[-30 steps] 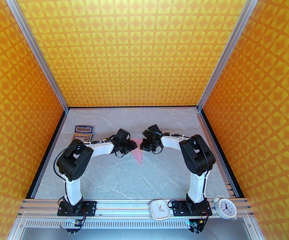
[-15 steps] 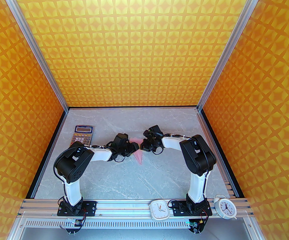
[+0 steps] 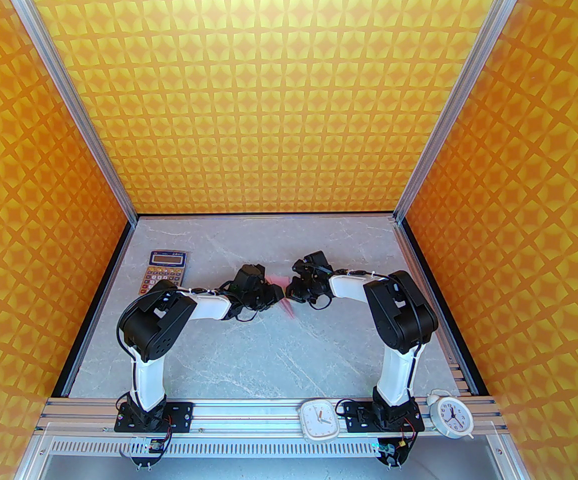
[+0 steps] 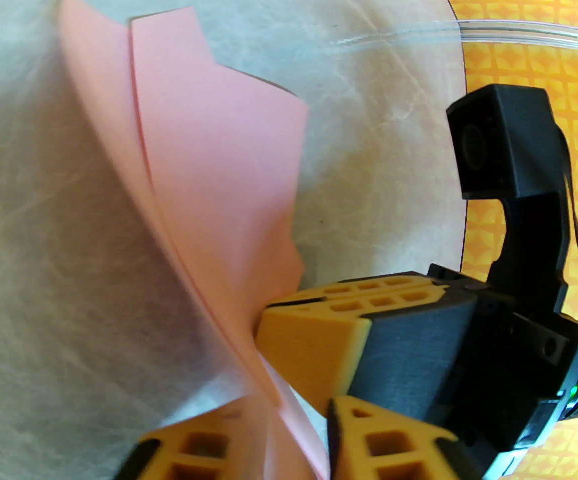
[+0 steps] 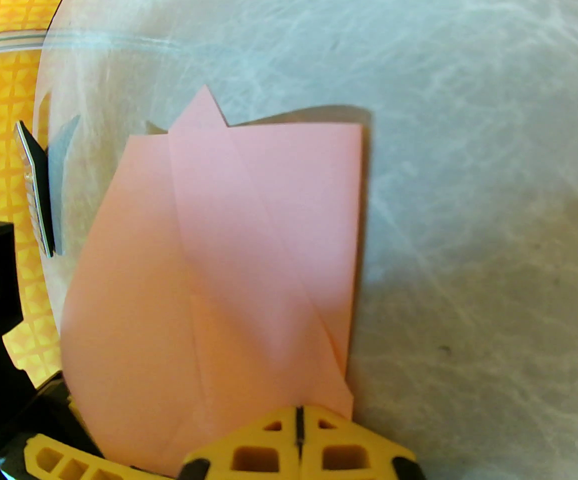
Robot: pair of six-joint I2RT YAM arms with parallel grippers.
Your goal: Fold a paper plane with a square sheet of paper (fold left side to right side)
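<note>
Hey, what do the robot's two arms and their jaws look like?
The left arm and right arm have white shells between bulky black joints, black bases and thin black cables looped alongside. The left gripper and right gripper carry yellow plastic jaws with cut-out lattice holes on dark mounts.

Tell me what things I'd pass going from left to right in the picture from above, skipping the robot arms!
calculator → pink paper → square clock → round clock
</note>
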